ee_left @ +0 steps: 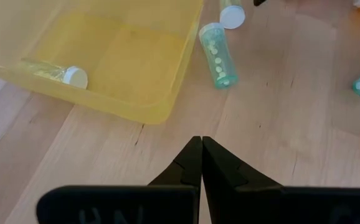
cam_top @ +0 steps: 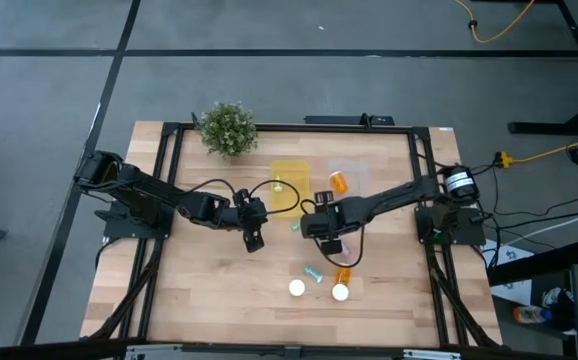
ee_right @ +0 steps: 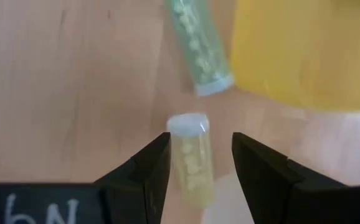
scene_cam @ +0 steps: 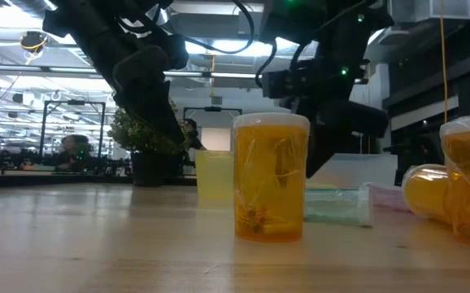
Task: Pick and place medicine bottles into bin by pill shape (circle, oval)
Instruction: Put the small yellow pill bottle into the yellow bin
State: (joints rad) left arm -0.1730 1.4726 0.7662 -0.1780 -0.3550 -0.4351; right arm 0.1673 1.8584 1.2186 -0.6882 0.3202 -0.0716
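Note:
My right gripper [ee_right: 200,163] is open, low over the table's middle [cam_top: 319,226]. Its fingers stand on either side of a cream vial [ee_right: 191,155] that lies on the wood; a gap shows on one side. A teal vial [ee_right: 198,46] lies just past it, beside the yellow bin [ee_right: 304,50]. My left gripper [ee_left: 200,152] is shut and empty, near the yellow bin's near side [cam_top: 254,228]. Another cream vial [ee_left: 54,72] lies inside the yellow bin [ee_left: 136,56]. Orange bottles with white caps [cam_top: 340,290] stand nearer the front edge.
A clear bin [cam_top: 351,178] beside the yellow one holds an orange bottle [cam_top: 339,181]. A potted plant [cam_top: 228,128] stands at the far edge. A white-capped bottle [cam_top: 297,288] and a teal vial [cam_top: 314,272] are near the front. In the low view an orange bottle [scene_cam: 271,175] stands upright.

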